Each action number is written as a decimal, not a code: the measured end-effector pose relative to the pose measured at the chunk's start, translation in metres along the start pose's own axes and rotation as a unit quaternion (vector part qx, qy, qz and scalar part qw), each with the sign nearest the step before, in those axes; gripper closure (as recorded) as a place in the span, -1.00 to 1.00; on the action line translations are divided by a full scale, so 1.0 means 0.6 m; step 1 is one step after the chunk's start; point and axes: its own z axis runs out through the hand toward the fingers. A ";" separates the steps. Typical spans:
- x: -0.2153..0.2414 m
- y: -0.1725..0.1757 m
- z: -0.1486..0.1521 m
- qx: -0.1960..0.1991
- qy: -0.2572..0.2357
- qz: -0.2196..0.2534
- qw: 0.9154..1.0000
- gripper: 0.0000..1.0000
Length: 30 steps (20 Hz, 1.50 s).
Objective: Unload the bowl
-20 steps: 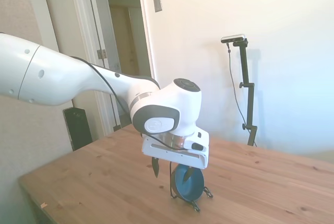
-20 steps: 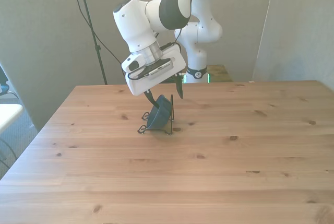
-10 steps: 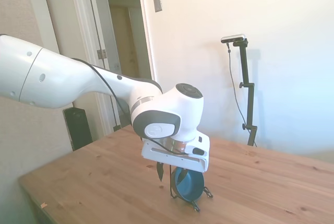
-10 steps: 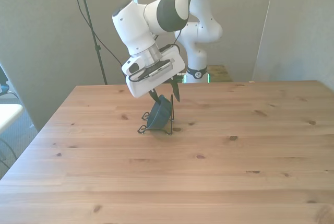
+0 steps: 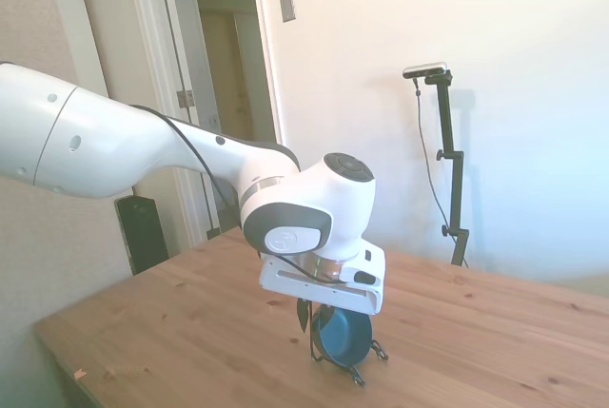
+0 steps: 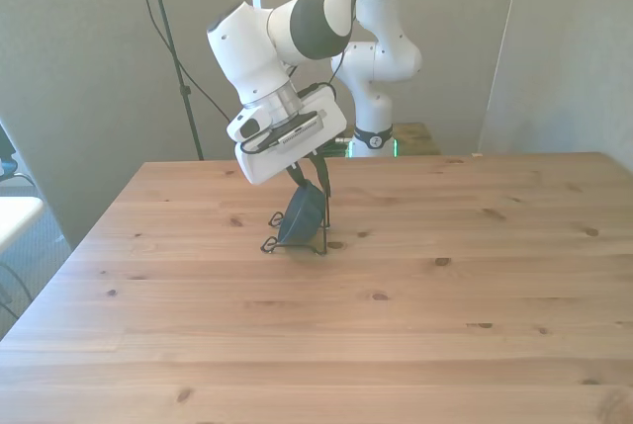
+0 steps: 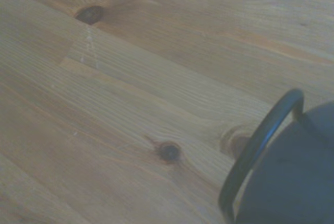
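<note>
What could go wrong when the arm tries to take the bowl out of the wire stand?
The bowl stands on edge, leaning in the thin wire stand, so the light stand might lift or tip with it. The gripper seems to hold only the top rim, so the smooth bowl might slip and fall on the table.

White wall (image 5: pixel 381 66) with a grey plate (image 5: pixel 287 4); an open doorway (image 5: pixel 224 56); a dark box (image 5: pixel 143 232) past the knotty wooden table (image 6: pixel 396 325).
</note>
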 end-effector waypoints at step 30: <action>-0.144 -0.044 -0.117 0.056 0.053 -0.045 0.996 1.00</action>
